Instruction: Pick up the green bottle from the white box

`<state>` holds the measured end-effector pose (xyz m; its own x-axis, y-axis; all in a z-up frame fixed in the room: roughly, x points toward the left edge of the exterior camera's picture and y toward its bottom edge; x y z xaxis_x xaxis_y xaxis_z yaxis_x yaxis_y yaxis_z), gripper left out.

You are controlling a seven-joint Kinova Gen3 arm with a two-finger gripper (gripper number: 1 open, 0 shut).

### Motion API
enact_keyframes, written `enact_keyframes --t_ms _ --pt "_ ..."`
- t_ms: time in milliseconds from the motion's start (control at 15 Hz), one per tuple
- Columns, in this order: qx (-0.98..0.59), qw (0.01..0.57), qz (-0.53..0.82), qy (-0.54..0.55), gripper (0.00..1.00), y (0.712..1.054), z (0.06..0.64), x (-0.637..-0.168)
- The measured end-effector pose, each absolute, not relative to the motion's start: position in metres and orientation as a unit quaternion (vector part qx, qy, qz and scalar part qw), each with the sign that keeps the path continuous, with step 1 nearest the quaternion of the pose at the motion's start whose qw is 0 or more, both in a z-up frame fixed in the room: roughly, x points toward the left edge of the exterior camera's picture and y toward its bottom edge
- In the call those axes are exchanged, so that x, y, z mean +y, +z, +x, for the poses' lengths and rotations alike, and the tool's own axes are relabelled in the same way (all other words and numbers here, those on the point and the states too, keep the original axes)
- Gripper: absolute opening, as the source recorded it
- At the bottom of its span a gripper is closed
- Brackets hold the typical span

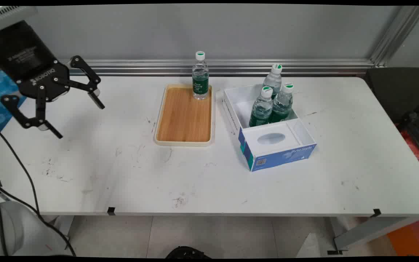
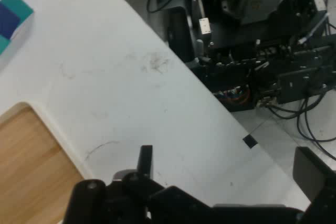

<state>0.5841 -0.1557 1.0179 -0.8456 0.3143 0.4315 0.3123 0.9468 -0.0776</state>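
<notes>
1. At nine o'clock of the table (image 1: 86,174), the gripper (image 1: 79,120) hangs above the surface with its fingers spread wide and nothing between them; no object is close to it.
2. The wooden tray (image 1: 184,120) lies near the table's middle, and one water bottle (image 1: 200,76) stands upright in its one o'clock corner.
3. At three o'clock of the tray sits the blue-and-white box (image 1: 278,153), holding three upright bottles (image 1: 273,102) at its twelve o'clock end.
4. Only the main view shows the bottles. The hand view shows just a tray corner (image 2: 31,166), a scrap of the box (image 2: 10,17), the table edge (image 2: 220,124) and the cabled equipment (image 2: 262,40) beyond it.
</notes>
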Motion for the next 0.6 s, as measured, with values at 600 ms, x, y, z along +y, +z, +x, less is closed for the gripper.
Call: enact_keyframes --t_ms 600 --pt "-0.968 0.247 -0.025 0.031 1.00 1.004 0.547 -0.173"
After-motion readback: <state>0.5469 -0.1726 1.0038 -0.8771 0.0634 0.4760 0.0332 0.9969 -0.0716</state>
